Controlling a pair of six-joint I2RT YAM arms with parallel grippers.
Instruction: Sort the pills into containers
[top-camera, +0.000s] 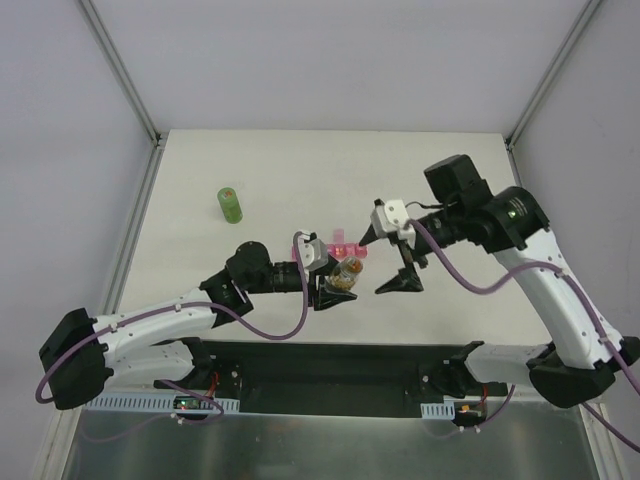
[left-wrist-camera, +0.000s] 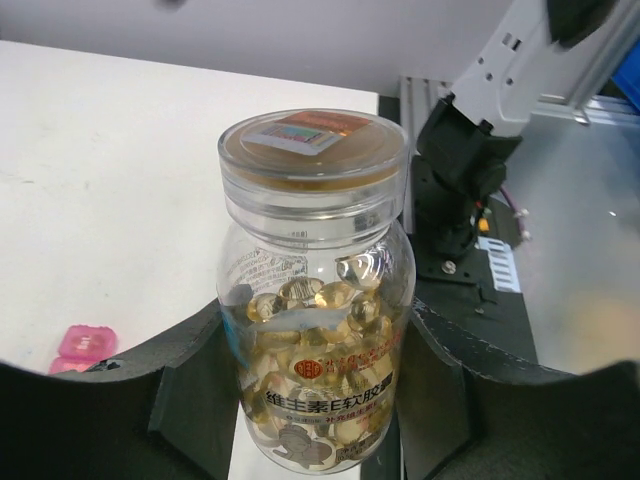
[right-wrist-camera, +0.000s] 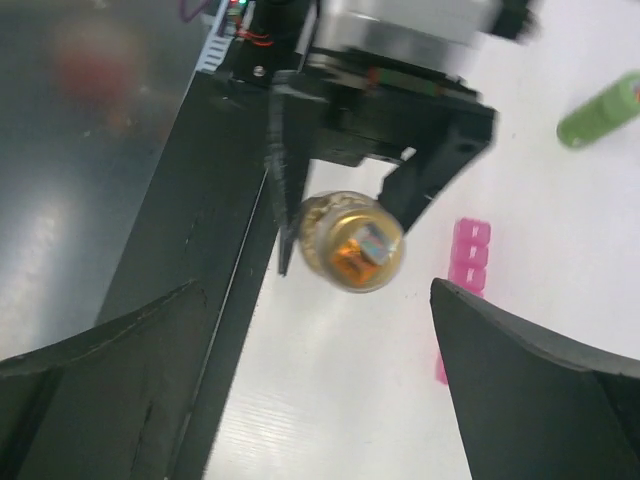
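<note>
Left gripper (left-wrist-camera: 315, 405) clamps the clear bottle (left-wrist-camera: 315, 265) of pills (left-wrist-camera: 330, 300), likely slick and stiff; your right gripper (top-camera: 388, 262) gapes at three o'clock, so pinch the lid (left-wrist-camera: 313, 150) by its rim.

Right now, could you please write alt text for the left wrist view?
The left gripper holds a clear bottle of yellow pills, its lid on, close to the camera. Behind lies a white table, with pink containers peeking in at lower left.
</note>
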